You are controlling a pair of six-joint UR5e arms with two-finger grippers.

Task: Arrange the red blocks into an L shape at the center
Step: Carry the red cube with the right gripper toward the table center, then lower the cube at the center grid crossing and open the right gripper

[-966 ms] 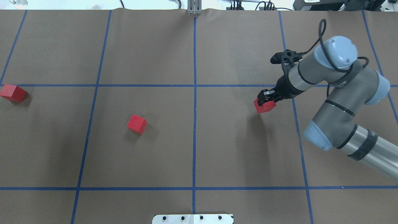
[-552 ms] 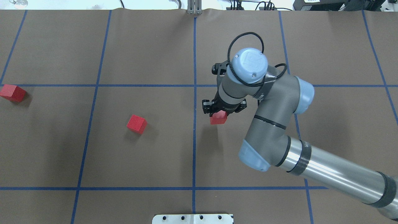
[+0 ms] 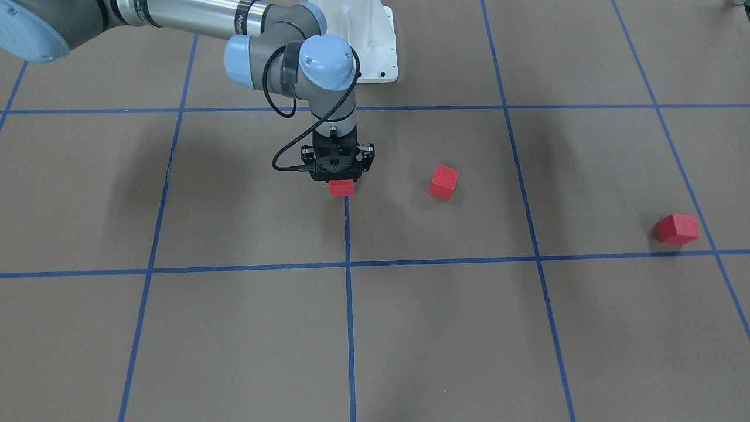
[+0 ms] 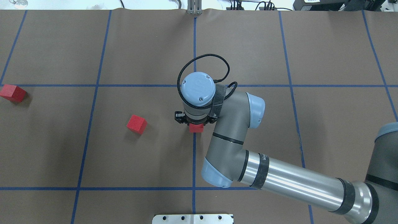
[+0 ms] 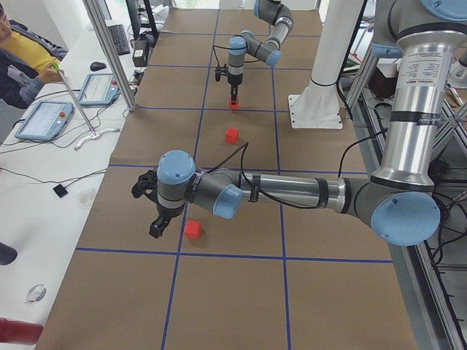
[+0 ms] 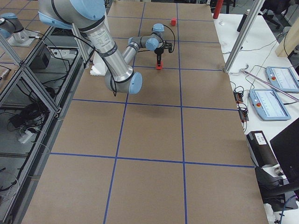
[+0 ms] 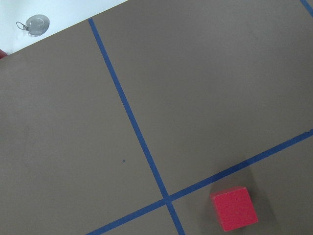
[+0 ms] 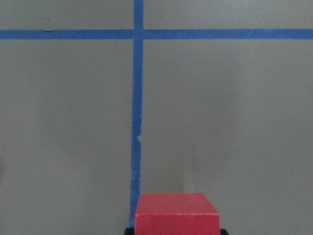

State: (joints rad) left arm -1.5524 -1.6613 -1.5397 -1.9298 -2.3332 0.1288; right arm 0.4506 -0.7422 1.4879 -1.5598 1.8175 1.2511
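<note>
My right gripper [image 4: 196, 125] is shut on a red block [image 4: 196, 128], low over the center, right on the blue tape line [image 4: 194, 149]. The wrist hides the fingers from above. The held block also shows in the front view [image 3: 341, 187] and the right wrist view [image 8: 176, 213]. A second red block [image 4: 136, 124] lies left of it. A third red block [image 4: 12, 93] lies at the far left edge. My left gripper [image 5: 157, 226] shows only in the left side view, just beside that third block [image 5: 193, 230]. I cannot tell if it is open.
The brown floor carries a grid of blue tape lines [image 3: 345, 264]. A white mounting plate [image 4: 192, 218] sits at the near edge. The left wrist view shows the third block [image 7: 234, 209] next to a tape crossing [image 7: 166, 198].
My right arm has swung left, carrying the red block from the right cell to the central tape line. The other two blocks have not moved.
</note>
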